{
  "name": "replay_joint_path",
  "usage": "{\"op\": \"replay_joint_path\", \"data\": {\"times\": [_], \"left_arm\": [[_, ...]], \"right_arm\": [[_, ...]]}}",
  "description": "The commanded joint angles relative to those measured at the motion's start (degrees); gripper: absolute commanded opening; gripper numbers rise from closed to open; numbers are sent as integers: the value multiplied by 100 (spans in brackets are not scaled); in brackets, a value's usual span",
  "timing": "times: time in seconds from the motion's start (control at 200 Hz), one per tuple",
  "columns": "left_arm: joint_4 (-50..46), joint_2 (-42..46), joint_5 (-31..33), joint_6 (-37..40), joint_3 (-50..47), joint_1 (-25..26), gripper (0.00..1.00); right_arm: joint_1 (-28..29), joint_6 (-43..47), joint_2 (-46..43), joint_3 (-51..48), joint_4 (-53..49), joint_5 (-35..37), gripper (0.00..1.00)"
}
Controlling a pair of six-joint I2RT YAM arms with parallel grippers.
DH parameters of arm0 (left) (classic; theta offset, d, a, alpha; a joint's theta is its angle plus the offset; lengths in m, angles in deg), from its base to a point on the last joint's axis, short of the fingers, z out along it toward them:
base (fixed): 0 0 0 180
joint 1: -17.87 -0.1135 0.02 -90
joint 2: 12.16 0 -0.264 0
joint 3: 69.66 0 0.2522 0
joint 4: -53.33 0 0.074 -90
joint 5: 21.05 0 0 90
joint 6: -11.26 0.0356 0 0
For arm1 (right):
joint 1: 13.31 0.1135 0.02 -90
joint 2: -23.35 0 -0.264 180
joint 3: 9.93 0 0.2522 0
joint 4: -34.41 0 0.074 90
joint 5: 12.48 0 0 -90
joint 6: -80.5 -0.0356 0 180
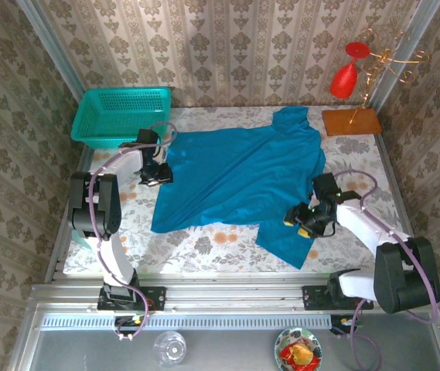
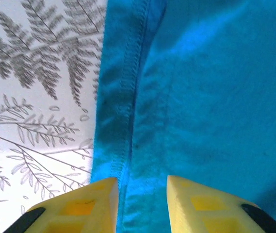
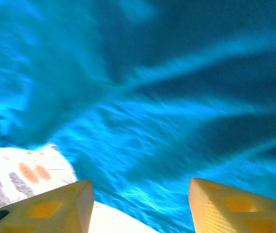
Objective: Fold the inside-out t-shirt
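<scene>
Inside-out t-shirt (image 1: 239,174) lies spread, rumpled, across the floral table (image 1: 204,247).

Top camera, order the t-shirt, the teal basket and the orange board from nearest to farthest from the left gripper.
1. t-shirt, right beside the left gripper, at its left edge.
2. teal basket, back-left corner.
3. orange board, back right.

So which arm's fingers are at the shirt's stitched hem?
The left arm's fingers, straddling the t-shirt hem beside tablecloth; the right arm's fingers are over plain, rumpled fabric.
</scene>
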Motion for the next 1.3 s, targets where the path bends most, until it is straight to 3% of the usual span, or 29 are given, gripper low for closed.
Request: {"op": "replay_joint_path", "data": {"times": [0.0, 0.37, 0.515, 0.75, 1.045, 1.29], "left_arm": [[-297, 177, -498, 140, -200, 2, 36], [-82, 410, -408, 5, -1172, 7, 45], [45, 418, -734, -48, -1246, 16, 38], [37, 707, -706, -68, -1273, 11, 26], [-52, 878, -704, -60, -1195, 59, 32], [-2, 685, -724, 5, -1183, 138, 23]], "right_arm": [[56, -374, -150, -404, 201, 156, 57], [78, -495, 197, -499, 219, 602, 59], [91, -568, 248, -474, 211, 645, 59], [117, -675, 168, -465, 83, 769, 59], [126, -672, 76, -439, 16, 774, 59], [134, -700, 149, -447, 78, 760, 59]]}}
